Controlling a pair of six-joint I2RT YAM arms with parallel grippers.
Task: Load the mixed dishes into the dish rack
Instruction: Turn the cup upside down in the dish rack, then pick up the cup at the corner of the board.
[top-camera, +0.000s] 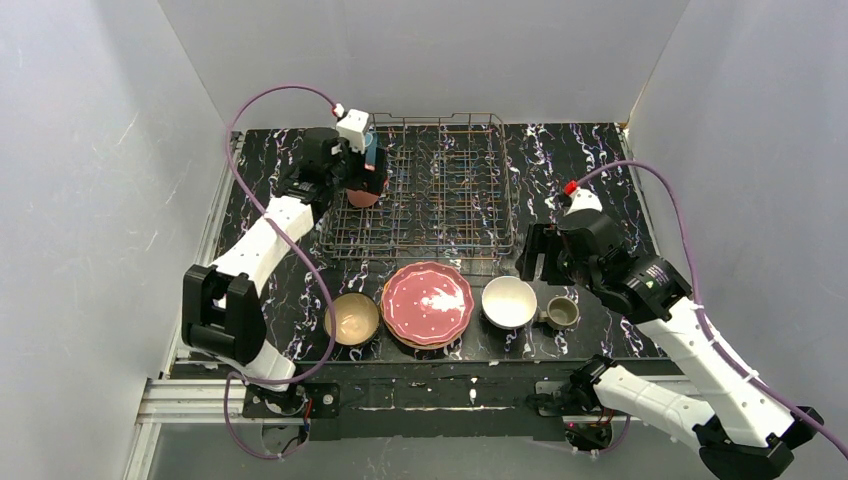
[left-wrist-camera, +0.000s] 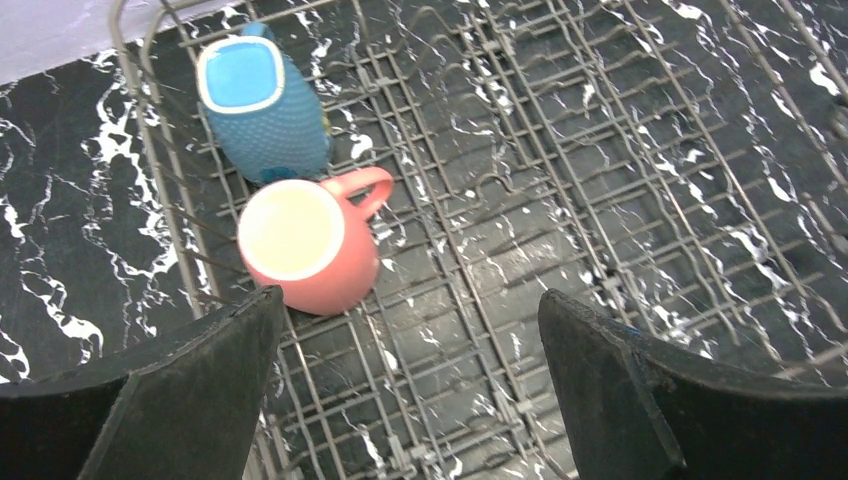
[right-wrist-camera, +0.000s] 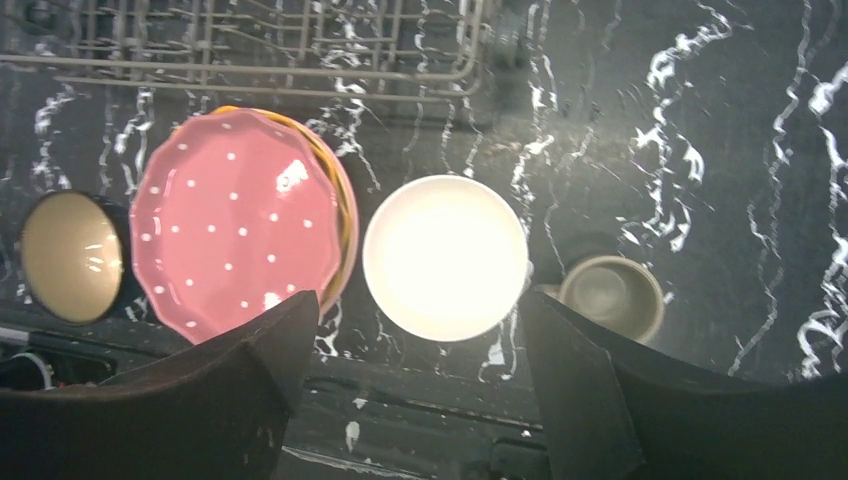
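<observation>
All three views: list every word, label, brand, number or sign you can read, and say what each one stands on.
No text can be read in any view.
On the right arm, a small light mark: too small to read.
The pink plate bears only white dots, no lettering.
The pink mug, teal mug and white bowl show no print.
</observation>
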